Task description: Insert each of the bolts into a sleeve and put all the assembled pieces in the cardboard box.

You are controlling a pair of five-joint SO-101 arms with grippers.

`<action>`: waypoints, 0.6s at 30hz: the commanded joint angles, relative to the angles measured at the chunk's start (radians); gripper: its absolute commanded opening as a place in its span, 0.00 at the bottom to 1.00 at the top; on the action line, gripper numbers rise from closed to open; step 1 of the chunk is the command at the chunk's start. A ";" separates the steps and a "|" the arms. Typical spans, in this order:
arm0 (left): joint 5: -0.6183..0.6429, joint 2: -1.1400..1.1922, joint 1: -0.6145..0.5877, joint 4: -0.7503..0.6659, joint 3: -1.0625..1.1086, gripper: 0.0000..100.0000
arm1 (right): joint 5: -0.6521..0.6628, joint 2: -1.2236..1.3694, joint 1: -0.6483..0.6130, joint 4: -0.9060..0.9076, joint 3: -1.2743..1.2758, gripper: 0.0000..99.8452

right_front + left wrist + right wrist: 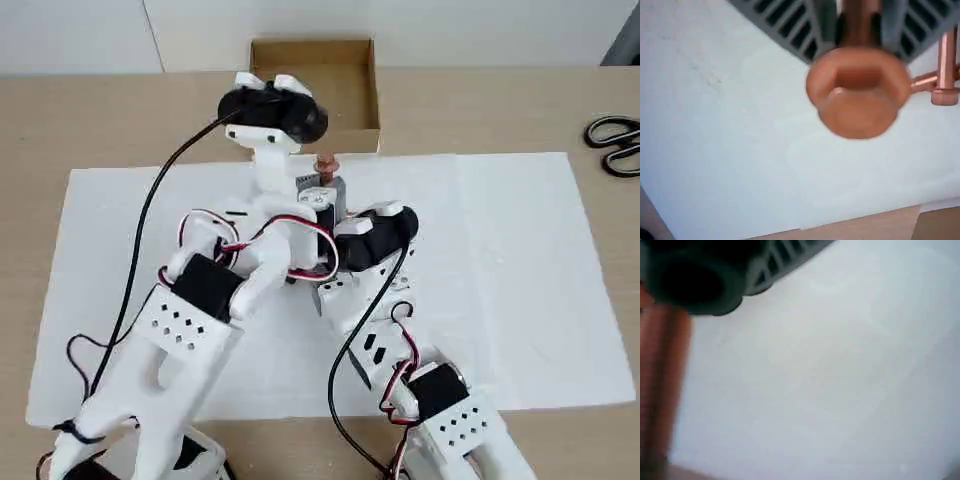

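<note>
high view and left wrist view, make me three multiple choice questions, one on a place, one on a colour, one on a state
1. Where do the scissors lie?
A. on the table, beside the white sheet
B. in the middle of the sheet
C. in a gripper

2. What colour is the bolt nearest the left wrist camera?
A. copper
B. blue
C. green

3. That bolt is:
A. lying flat on the sheet
B. held by the left gripper
C. broken in two

Answers:
1 A, they rest on bare wood past the sheet's edge.
2 A, its head and shaft look copper.
3 B, its shaft runs up between the gray fingers.
</note>
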 commanded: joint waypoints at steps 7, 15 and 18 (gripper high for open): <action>0.006 -0.107 0.015 -0.032 0.047 0.01 | -0.006 -0.021 -0.008 -0.021 -0.003 0.00; 0.005 -0.114 0.015 -0.032 0.058 0.01 | -0.006 -0.021 -0.007 -0.021 -0.003 0.00; -0.017 -0.114 0.017 -0.031 0.068 0.01 | -0.006 -0.021 -0.007 -0.021 -0.005 0.00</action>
